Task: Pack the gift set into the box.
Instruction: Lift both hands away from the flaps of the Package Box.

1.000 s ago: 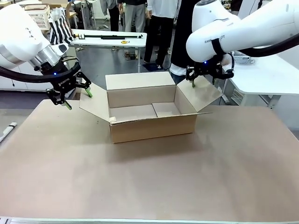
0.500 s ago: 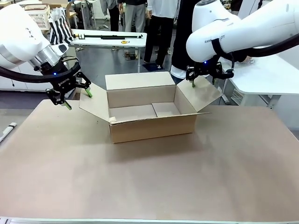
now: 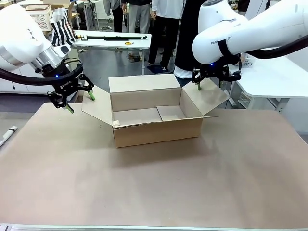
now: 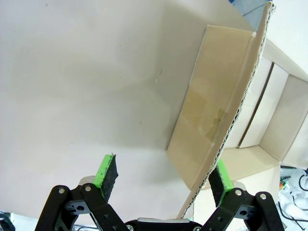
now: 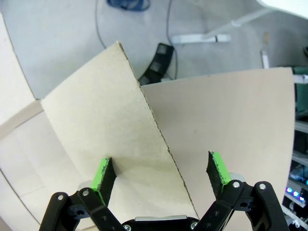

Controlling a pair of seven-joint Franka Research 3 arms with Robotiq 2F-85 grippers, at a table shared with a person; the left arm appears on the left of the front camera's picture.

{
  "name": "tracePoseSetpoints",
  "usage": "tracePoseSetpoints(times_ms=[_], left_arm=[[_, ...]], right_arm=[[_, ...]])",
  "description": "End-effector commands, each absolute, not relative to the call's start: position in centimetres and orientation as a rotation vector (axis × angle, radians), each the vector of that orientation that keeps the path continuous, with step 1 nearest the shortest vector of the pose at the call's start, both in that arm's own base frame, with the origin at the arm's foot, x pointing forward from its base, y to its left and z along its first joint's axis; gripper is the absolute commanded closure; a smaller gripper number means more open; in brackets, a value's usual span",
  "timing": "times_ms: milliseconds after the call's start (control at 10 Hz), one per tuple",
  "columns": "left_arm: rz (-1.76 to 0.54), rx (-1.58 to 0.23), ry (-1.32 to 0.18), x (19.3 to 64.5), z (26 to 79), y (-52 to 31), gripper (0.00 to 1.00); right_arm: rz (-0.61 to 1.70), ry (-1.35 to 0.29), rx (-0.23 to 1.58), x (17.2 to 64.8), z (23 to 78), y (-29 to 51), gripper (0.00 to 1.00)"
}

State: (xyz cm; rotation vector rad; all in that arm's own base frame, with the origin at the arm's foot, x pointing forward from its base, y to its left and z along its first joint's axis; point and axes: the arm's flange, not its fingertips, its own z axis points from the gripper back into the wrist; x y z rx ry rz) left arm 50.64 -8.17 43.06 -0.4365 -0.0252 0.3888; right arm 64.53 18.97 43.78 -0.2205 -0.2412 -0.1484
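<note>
The box (image 3: 154,118) is a large brown carton standing open at the middle of the table, all its flaps spread and nothing inside. My left gripper (image 3: 81,104) is open and straddles the edge of the left flap (image 3: 96,110). In the left wrist view that flap (image 4: 211,120) runs between the green pads (image 4: 108,174) of the left gripper (image 4: 163,175). My right gripper (image 3: 210,85) is open over the right flap (image 3: 207,98). The right wrist view shows this flap (image 5: 110,125) between the right gripper's (image 5: 160,175) pads. The gift set is out of view.
The box rests on a brown table top (image 3: 154,187). A person in dark clothes (image 3: 185,43) stands at the far side behind my right arm. A white table (image 3: 274,77) is at the right and another (image 3: 113,37) behind. A pale object (image 3: 7,134) lies at the left edge.
Both arms and the box have stayed put. A person's hand that showed behind my right arm a second ago is gone from view.
</note>
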Motion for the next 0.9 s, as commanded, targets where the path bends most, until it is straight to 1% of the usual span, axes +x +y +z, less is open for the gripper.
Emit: tracePoseSetpoints(times_ms=[0, 800], left_arm=[[0.403, -0.416, -0.026, 50.47, 43.28, -8.18, 0.0], [0.403, -0.416, -0.026, 50.47, 43.28, -8.18, 0.0]], right_arm=[[-0.153, -0.262, -0.236, 64.61, 44.09, 18.71, 0.0], [-0.153, -0.262, -0.236, 64.61, 44.09, 18.71, 0.0]])
